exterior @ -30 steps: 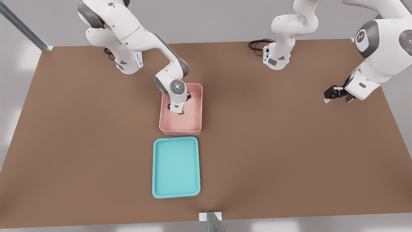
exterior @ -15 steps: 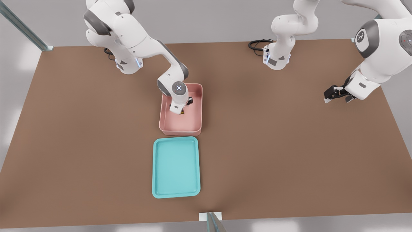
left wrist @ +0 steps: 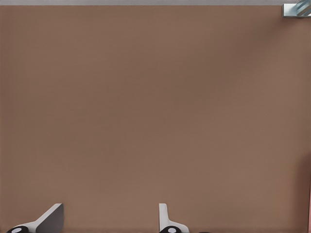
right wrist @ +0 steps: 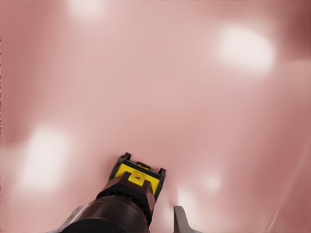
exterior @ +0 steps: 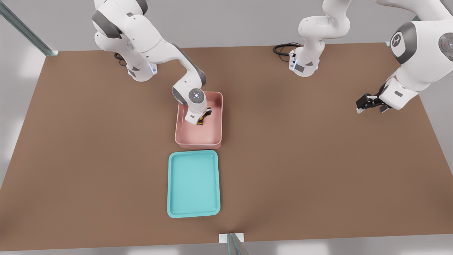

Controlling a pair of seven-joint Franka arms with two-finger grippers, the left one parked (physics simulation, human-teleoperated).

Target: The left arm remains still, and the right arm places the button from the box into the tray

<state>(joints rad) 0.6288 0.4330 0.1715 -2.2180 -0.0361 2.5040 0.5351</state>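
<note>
The pink box [exterior: 216, 106] stands mid-table, with the teal tray [exterior: 193, 183] just in front of it and nothing showing in the tray. The right arm reaches down into the box. Its gripper [exterior: 200, 119] is low over the box floor. The button [exterior: 200, 122] shows as a yellow and black speck at the fingertips. In the right wrist view the button [right wrist: 137, 178], yellow cap on a dark base, lies between the fingers of the gripper [right wrist: 129, 224] on the pink floor [right wrist: 160, 87]. One fingertip [right wrist: 180, 219] stands a small gap away from it, so the gripper is open around the button.
The box walls [exterior: 179, 120] closely surround the gripper. The brown table [exterior: 318, 159] spreads wide on both sides. The parked arm's gripper [exterior: 368, 103] hangs at the front view's right, and a black cable [exterior: 283, 47] lies at the far edge.
The right arm dropped lower into the box over the first half second, bringing the gripper down around the button. Since then it has hardly shifted.
</note>
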